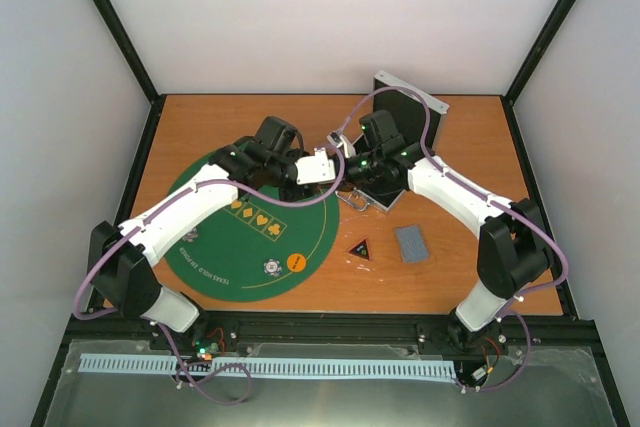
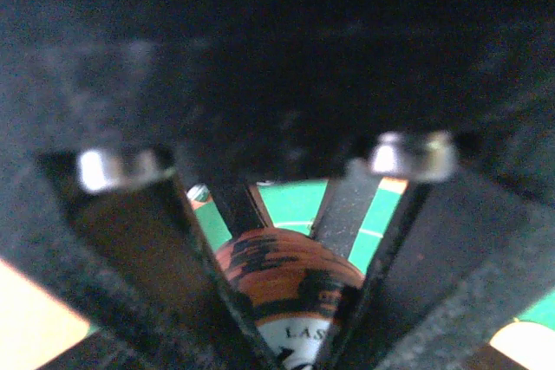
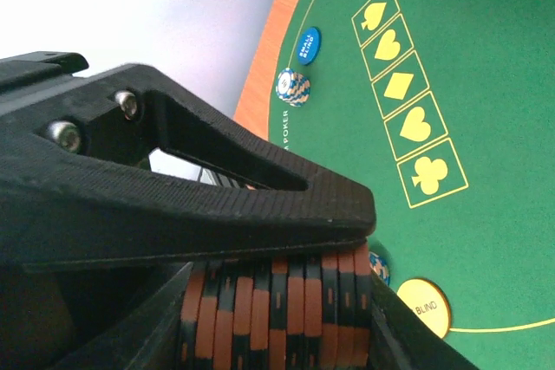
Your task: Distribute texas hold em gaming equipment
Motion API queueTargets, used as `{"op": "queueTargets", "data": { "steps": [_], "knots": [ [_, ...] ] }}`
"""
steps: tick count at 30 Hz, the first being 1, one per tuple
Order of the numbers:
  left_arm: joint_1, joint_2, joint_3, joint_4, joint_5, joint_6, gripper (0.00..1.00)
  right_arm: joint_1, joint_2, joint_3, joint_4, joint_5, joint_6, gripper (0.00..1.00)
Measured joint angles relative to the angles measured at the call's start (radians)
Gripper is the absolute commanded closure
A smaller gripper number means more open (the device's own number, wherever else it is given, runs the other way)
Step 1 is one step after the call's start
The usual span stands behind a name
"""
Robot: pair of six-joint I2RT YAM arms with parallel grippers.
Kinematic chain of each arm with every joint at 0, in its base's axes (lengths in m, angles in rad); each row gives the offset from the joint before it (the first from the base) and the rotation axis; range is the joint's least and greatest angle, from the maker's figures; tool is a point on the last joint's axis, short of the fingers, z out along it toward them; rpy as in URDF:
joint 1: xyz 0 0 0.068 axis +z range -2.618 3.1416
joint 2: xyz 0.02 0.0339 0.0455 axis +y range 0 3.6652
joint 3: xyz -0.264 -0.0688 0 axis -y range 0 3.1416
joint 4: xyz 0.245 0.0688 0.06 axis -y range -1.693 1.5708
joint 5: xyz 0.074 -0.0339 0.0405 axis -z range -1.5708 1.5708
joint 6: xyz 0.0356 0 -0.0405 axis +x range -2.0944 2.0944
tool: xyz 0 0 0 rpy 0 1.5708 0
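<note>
Your overhead view is bright and even, with soft shadows. The left wrist view is dim and blurred (screw heads (image 2: 412, 155) glare). The right wrist view renders the chip stack (image 3: 277, 309) sharp.

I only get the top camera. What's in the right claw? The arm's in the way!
Observer: The right claw squeezes a chip stack, orange and black.
Operator: And the left one?
Observer: Between the fingers of the left claw sits a stack of orange-black chips. I can't tell whether it's gripped.
Operator: Anything on the mat I'd miss?
Observer: A blue disc reading SMALL BLIND, beside a stack of blue-white chips near the edge of the mat.
</note>
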Motion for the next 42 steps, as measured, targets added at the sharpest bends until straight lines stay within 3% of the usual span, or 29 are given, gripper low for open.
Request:
{"op": "queueTargets", "data": {
  "steps": [7,15,18,19,23,25,33,42],
  "knots": [
    [0.000,-0.001,0.000,0.003,0.013,0.002,0.48,0.002,0.000,0.000,0.007,0.000,-0.004,0.97],
    [0.000,-0.001,0.000,0.005,0.016,0.009,0.98,0.000,0.000,0.000,0.000,-0.003,0.020,0.97],
    [0.000,-0.001,0.000,0.005,0.016,0.009,1.00,0.000,0.000,0.000,0.000,-0.004,0.020,0.97],
    [0.000,-0.001,-0.002,0.006,0.016,0.009,0.99,0.000,0.000,0.000,0.000,-0.003,0.020,0.93],
    [0.000,-0.002,-0.013,0.018,0.016,0.007,0.99,0.000,0.000,0.000,-0.013,0.008,0.010,0.52],
    [-0.001,-0.002,-0.021,0.026,0.016,0.004,0.99,0.001,0.000,0.000,-0.023,0.017,-0.002,0.42],
    [0.000,-0.016,-0.081,0.026,0.027,-0.026,0.99,0.002,0.000,-0.019,-0.043,0.077,-0.071,0.23],
    [0.037,-0.020,-0.162,0.034,0.041,-0.046,1.00,-0.031,-0.031,-0.075,-0.059,0.135,-0.095,0.16]
  ]
}}
